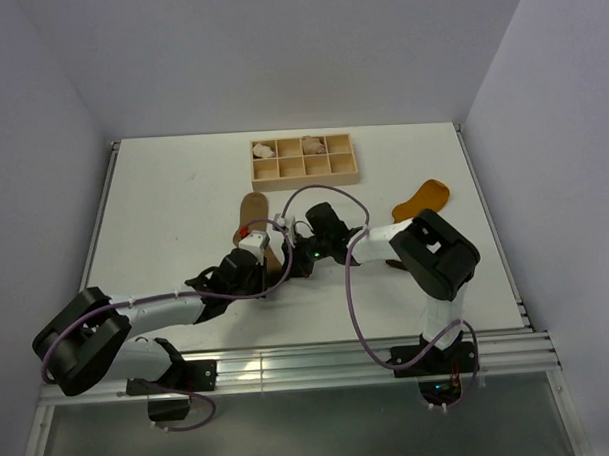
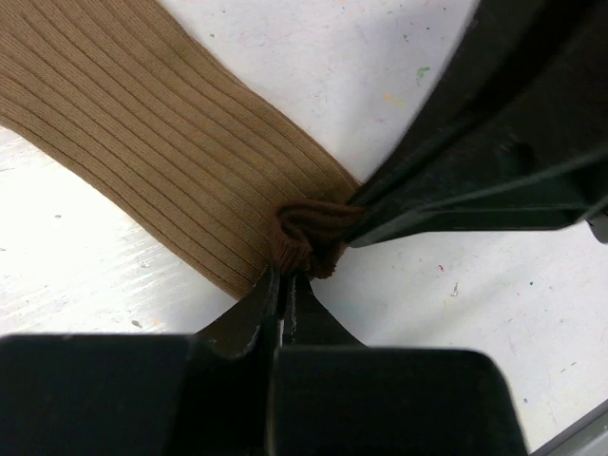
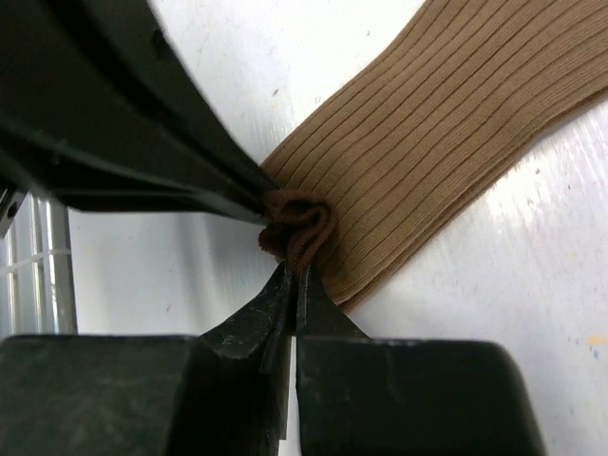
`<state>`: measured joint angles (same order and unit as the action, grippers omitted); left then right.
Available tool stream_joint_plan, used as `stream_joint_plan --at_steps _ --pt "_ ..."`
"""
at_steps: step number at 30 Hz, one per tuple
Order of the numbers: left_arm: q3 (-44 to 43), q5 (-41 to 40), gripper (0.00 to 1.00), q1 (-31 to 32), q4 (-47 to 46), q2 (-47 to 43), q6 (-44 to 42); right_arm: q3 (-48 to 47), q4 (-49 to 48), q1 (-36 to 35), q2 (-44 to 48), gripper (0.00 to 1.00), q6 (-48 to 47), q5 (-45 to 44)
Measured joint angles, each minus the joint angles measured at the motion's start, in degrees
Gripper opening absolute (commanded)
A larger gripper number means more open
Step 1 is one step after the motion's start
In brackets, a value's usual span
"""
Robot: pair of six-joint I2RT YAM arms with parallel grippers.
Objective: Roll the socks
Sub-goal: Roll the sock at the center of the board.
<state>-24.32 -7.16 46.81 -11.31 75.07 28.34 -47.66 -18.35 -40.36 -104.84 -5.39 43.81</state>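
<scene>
pinching the bunched end of the tan sock [image 2: 142, 123], left claw [image 2: 283, 277] and right claw [image 3: 293, 274] both clamp shut.

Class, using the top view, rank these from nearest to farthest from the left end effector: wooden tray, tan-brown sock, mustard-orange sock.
1. tan-brown sock: mid-table, its near end pinched by the left end effector.
2. wooden tray: beyond it, toward the far edge.
3. mustard-orange sock: off on the right side.
</scene>
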Motion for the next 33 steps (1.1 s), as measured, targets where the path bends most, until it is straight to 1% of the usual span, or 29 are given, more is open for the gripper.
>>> stream_joint_plan --at_steps 2,5,6,10,12,15,18,24,27,33 --pt "0.31 -0.02 0.01 -0.13 0.02 -0.42 0.0 -2.93 2.91 0.0 -1.55 0.0 -0.02 0.57" --pt "0.85 -0.07 0.09 -0.24 0.02 -1.25 -0.07 -7.37 7.98 0.02 -3.34 0.0 0.0 1.16" --pt "1.01 -0.09 0.14 -0.24 0.04 -1.64 -0.09 -8.7 9.62 0.07 -3.91 0.0 0.02 1.44" --pt "1.66 -0.13 0.32 -0.22 0.33 -3.82 -0.13 -14.49 17.05 0.28 -6.86 0.0 -0.02 1.7" --pt "1.66 -0.2 0.34 -0.22 0.72 -5.38 0.11 -16.96 20.35 0.28 -8.15 0.0 -0.11 1.49" --pt "1.68 -0.85 0.45 -0.22 1.68 -8.02 0.85 -19.96 24.74 0.39 -9.88 0.0 -0.17 1.11" --pt "1.7 -2.19 0.49 -0.22 2.67 -10.73 1.62 -21.86 28.5 0.39 -10.49 0.0 -0.22 0.48" --pt "1.7 -4.28 0.48 0.28 4.44 -14.93 2.29 -25.94 34.16 0.44 -12.68 0.0 -0.22 -0.02" --pt "1.7 -4.26 0.49 2.49 4.42 -13.84 1.11 -28.81 37.57 0.5 -14.25 0.0 -0.31 0.02" --pt "0.35 -4.74 0.49 8.04 5.51 -7.04 -2.25 -32.46 42.69 0.55 -16.11 0.0 -1.42 0.0"
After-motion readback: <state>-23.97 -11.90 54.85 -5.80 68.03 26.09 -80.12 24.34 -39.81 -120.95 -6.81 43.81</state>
